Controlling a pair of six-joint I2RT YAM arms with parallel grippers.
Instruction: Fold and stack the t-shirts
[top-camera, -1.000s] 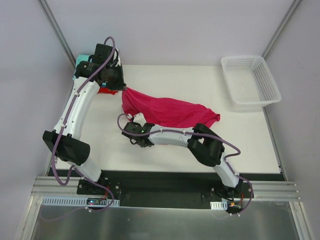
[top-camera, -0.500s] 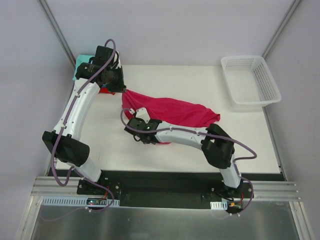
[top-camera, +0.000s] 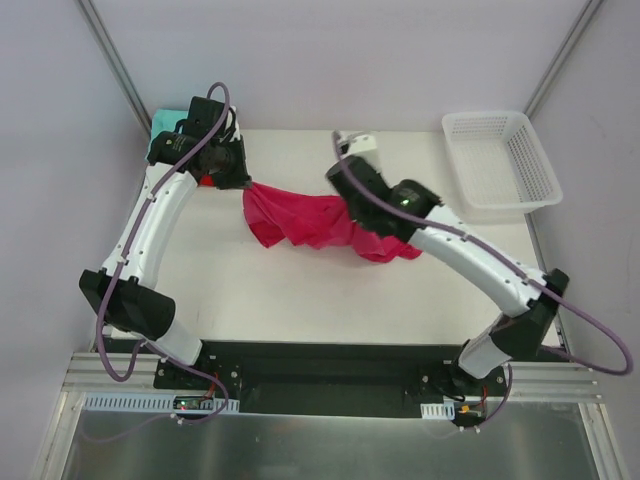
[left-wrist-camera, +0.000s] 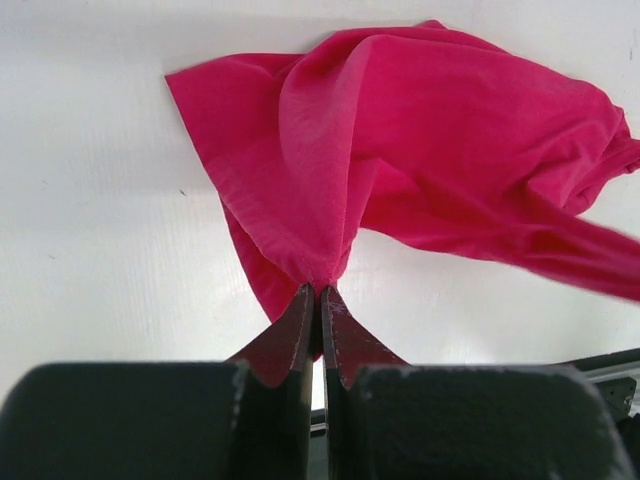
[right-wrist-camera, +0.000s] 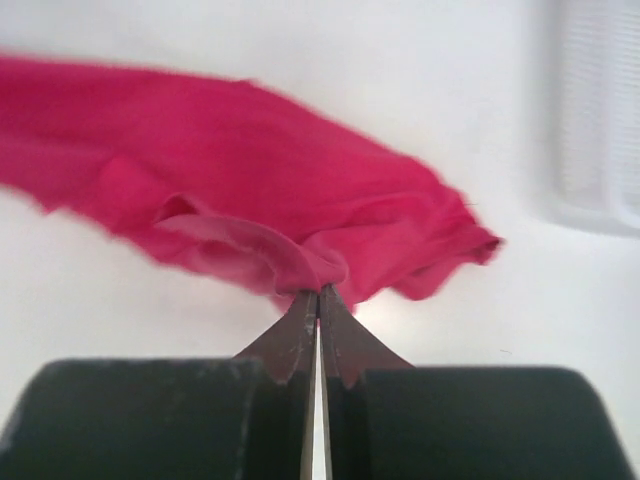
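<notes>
The magenta-pink t-shirt (top-camera: 305, 220) hangs bunched between my two grippers over the middle of the table. My left gripper (top-camera: 244, 186) is shut on its left corner; in the left wrist view the fingertips (left-wrist-camera: 318, 291) pinch a gathered point of the shirt (left-wrist-camera: 430, 130). My right gripper (top-camera: 365, 220) is shut on a fold at the shirt's right part, and the right wrist view shows its tips (right-wrist-camera: 319, 292) biting the cloth (right-wrist-camera: 250, 190). A teal t-shirt (top-camera: 160, 142) and a bit of a red one (top-camera: 207, 181) show behind the left arm at the far left corner.
A white mesh basket (top-camera: 500, 160) stands at the far right corner and appears blurred in the right wrist view as the basket (right-wrist-camera: 595, 110). The right arm stretches across the table's right half. Grey walls close in the table on three sides.
My right gripper shut on the shirt near the front and carried it up and toward the far right, bunching the cloth. The left gripper kept its hold and barely moved.
</notes>
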